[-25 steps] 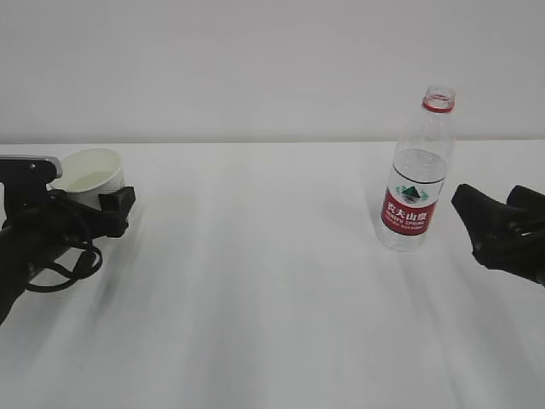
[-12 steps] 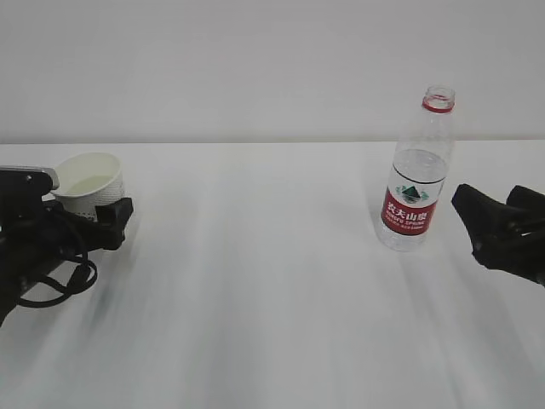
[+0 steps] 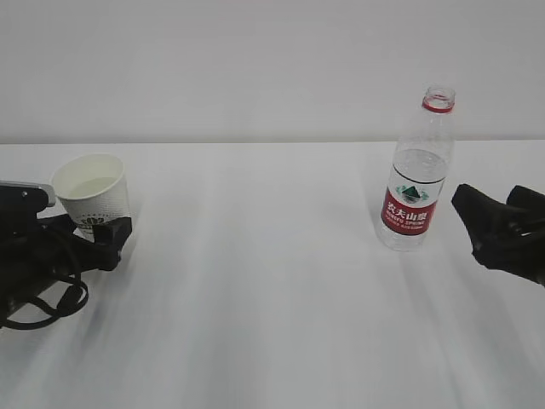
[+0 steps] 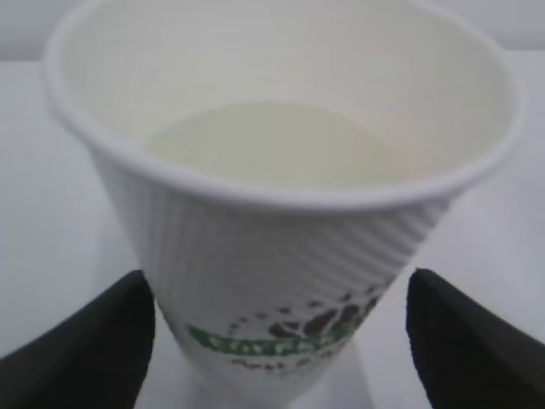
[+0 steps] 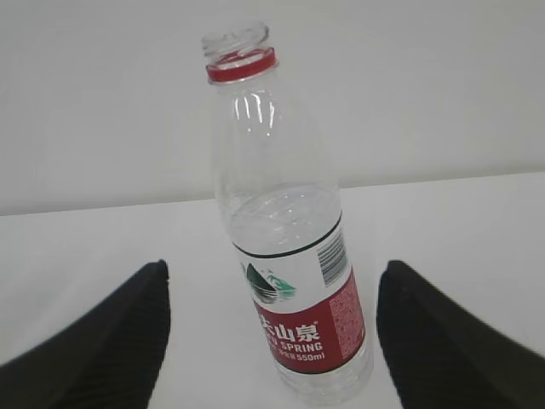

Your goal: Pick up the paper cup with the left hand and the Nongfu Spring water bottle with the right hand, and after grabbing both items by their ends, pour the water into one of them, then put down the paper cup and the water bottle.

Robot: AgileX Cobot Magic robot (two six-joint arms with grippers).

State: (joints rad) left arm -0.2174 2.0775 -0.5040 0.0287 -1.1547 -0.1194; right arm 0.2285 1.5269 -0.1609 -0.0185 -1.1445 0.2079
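- Exterior view: left end effector (image 3: 109, 232) low at the left of the white worktop (image 3: 272, 298), fingers spread, paper cup (image 3: 92, 194) upright just behind.
- Right end effector (image 3: 498, 223) likewise spread, empty.
- Farther back, Nongfu Spring water bottle (image 3: 417, 175) upright, uncapped, free of it.

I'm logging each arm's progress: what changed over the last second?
The left gripper sank lower and moved toward the exterior camera, open around the paper cup, uncovering more of it. The bottle and the open right gripper stayed put.
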